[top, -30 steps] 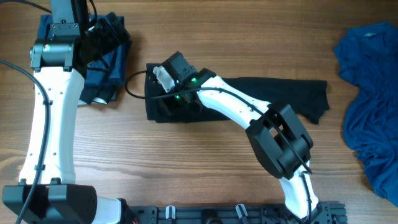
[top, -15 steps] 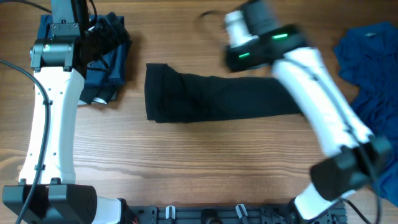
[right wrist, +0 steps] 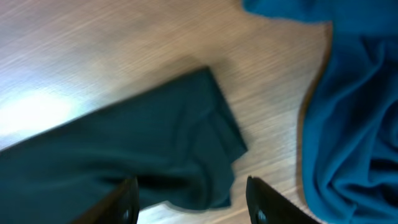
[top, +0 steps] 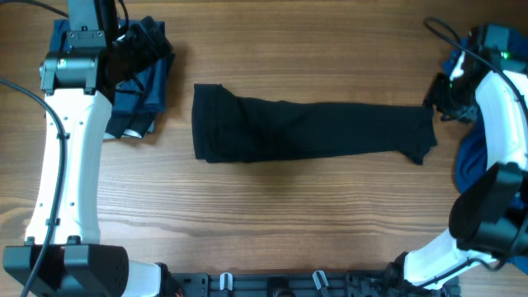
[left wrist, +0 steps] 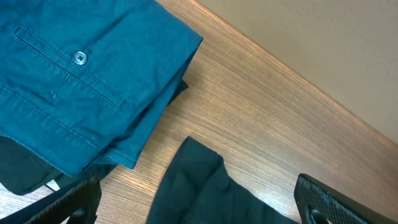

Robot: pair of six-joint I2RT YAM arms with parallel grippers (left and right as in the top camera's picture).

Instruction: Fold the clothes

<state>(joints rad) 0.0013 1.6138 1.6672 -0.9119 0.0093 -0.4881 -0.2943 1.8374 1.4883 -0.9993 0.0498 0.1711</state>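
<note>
The right gripper (right wrist: 191, 183) hangs at the far right of the table (top: 313, 49) with its two fingers apart and nothing between them. Directly under it lies the right-hand end of the black garment (top: 305, 132). The wrist view is blurred, but the fingertips hover well above the cloth, not touching it. The black garment is folded into a long, narrow band that runs left to right across the middle of the table. Its long axis therefore points away from this gripper towards the robot's left side, and its squared-off left end lies well apart from it. Just beside the gripper on its outer side, near the garment's right end, is a loose blue garment (right wrist: 354, 124), crumpled in a heap at the table's right edge. Far across the table, the left gripper (left wrist: 198, 186) is spread wide and empty above the rear left corner. A folded blue garment (left wrist: 81, 81) with a button showing rests there on top of darker cloth. The left end of the black band shows low in that wrist view, close to the stack but apart from it. Judging by position, each arm is nearer one end of the band, and a fold along its length would bring the right end over towards the left.
</note>
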